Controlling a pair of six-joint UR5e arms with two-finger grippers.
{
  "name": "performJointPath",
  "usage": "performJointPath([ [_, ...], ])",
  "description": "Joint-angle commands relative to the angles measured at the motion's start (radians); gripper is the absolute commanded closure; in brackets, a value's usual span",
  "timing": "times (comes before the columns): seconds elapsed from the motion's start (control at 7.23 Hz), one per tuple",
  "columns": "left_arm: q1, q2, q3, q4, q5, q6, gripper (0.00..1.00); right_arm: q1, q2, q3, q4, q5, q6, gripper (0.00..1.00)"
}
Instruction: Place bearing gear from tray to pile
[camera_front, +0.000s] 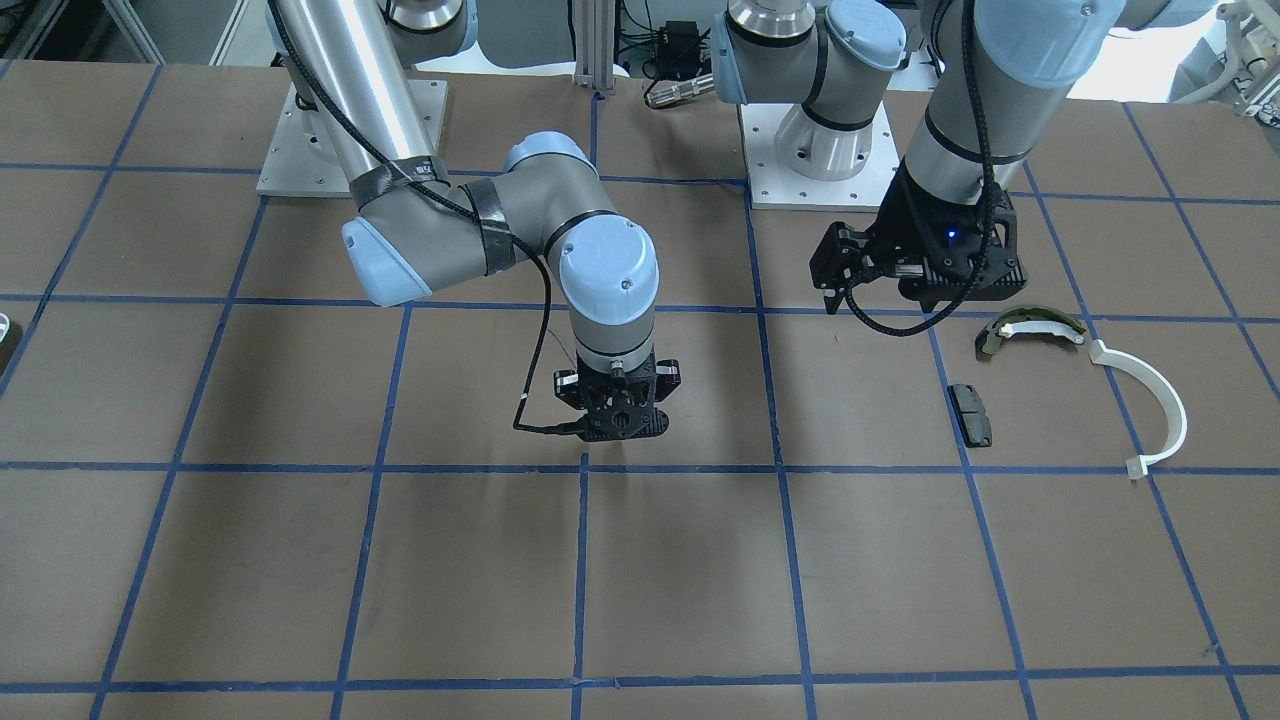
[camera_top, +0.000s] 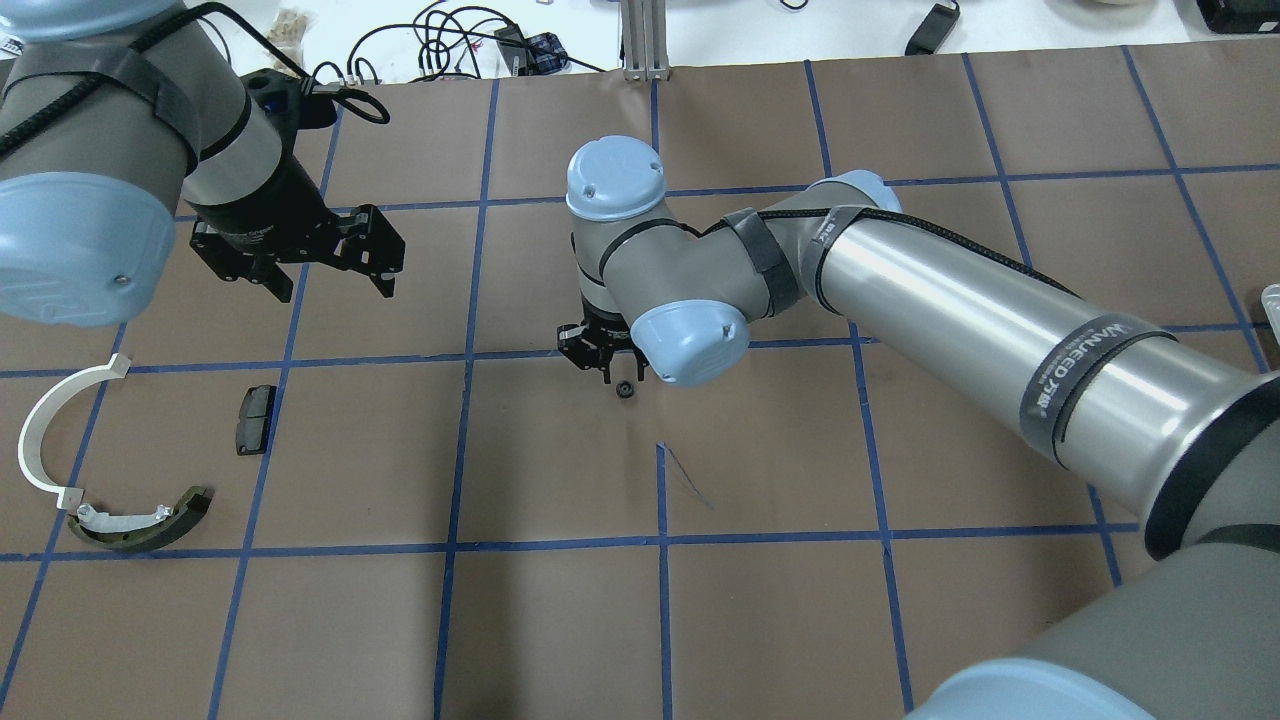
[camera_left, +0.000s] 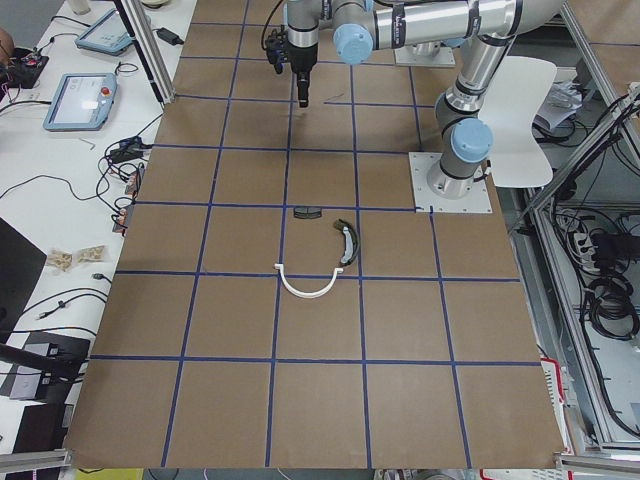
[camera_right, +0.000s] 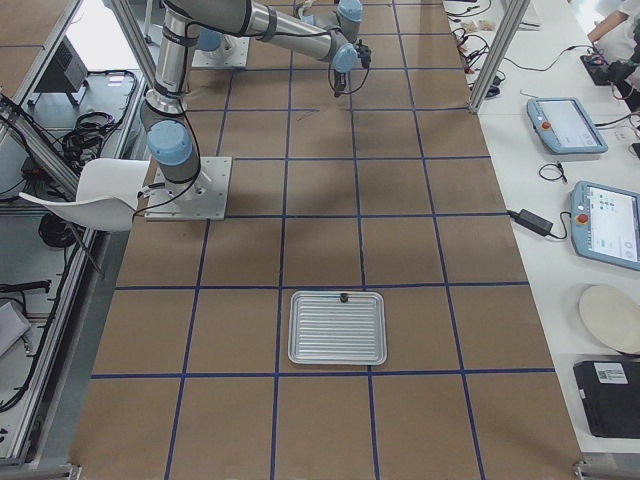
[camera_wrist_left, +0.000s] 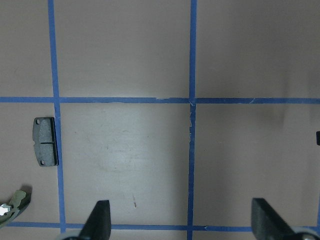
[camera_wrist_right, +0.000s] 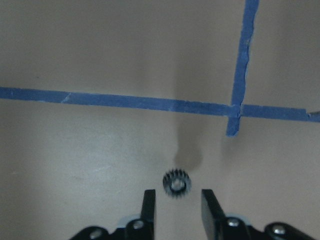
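Bearing gear (camera_wrist_right: 177, 184) sits just beyond the fingertips of the right claw (camera_wrist_right: 177, 199), outside the gap and gripped by nothing. You can see that claw pointing straight down with its fingers (camera_wrist_right: 148, 205) set narrowly apart, a little wider than the gear itself. The gear looks blurred in the right wrist view, so it probably rests on the desk (camera_top: 560, 600), though you cannot be certain of contact from there. In the overhead view it shows as a small dark ring right beside the claw, near a crossing of the blue tape lines (camera_top: 660, 350) in the middle of the desk.

Look to the robot's left side for the pile: an olive-and-white curved shoe (camera_top: 140, 525), a thin white half-ring strip (camera_top: 40, 430) nearly touching one end of the shoe, and a small black pad (camera_top: 255, 418) near them. The gear is well apart from all three.

The left claw (camera_wrist_left: 180, 210) hangs above the desk near the pad, its fingers spread wide and holding nothing. The ribbed metal tray (camera_right: 337, 327) lies at the desk's end on the robot's right, far from both claws.
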Motion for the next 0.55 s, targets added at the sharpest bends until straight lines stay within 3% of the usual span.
performJointPath([
  [0.0,0.000,-0.025,-0.002,0.012,-0.002,-0.019,0.00,-0.032,-0.012,-0.009,-0.009,-0.008,-0.119,0.00],
  [0.14,-0.005,-0.042,0.000,0.012,-0.008,-0.023,0.00,-0.087,-0.050,0.000,-0.003,-0.014,-0.274,0.00],
  [0.41,-0.055,-0.071,0.001,-0.003,-0.008,-0.054,0.00,-0.243,-0.124,0.006,0.129,-0.016,-0.622,0.00],
])
